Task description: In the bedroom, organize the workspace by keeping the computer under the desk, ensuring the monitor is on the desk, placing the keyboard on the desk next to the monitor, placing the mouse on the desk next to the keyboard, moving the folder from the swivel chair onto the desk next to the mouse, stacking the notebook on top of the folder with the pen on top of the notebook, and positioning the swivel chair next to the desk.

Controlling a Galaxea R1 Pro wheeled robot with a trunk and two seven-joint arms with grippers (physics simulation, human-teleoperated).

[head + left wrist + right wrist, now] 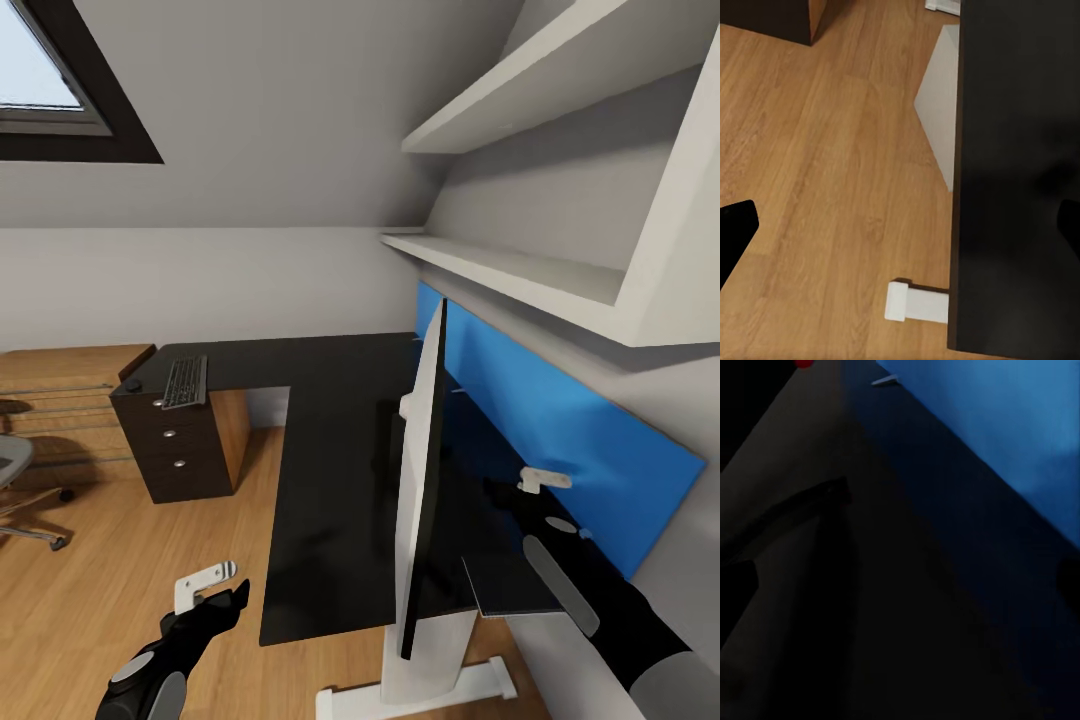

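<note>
Reaching behind monitor, right gripper spread, empty

Left arm low and forward; right arm extended, fingers spread.

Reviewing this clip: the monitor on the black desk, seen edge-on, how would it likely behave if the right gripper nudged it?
The monitor is a tall, thin, rigid panel, so it would probably not flex. Standing on a small base, it looks apt to tip rather than slide if pushed high up. The desk top looks smooth, so a low push near the base would likely skid it.
</note>
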